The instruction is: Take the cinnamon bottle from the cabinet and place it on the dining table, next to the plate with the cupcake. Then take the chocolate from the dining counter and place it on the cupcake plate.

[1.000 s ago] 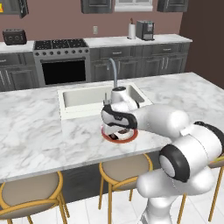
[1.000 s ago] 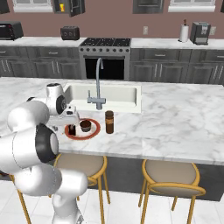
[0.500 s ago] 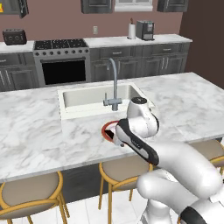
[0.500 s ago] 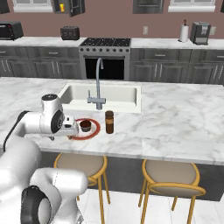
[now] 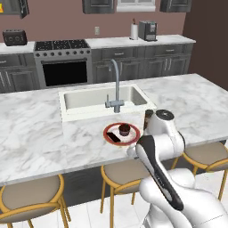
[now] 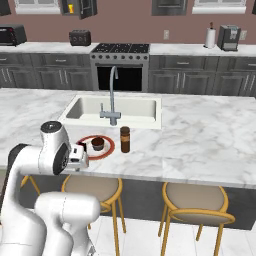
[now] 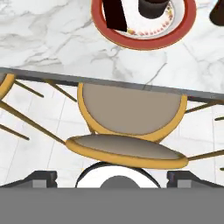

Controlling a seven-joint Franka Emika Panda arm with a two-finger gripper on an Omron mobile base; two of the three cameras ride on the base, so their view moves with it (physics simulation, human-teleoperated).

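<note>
Two finger tips [image 7: 43,177] of the tool sit at the bottom corners of the hand view, spread as wide as they go, nothing between them. Tool is off the near edge of the table [image 5: 40,129], pulled back over a stool [image 7: 124,146], aimed down and forward.

Ahead of the tool, just past the table edge: red-rimmed plate [image 7: 127,38]. Chocolate [image 7: 114,14] lies flat on the plate's left part, a dark bar with its long axis running away from the tool. Cupcake [image 7: 153,6] stands just beside it, to its right, on the same plate.

Cinnamon bottle [image 6: 125,139] stands upright on the table just right of the plate, near but apart.

Beyond these: sink [image 6: 117,109] and faucet [image 6: 111,95].

Judgement: both placements look done; any coming move is a retreat, back from the plate.
</note>
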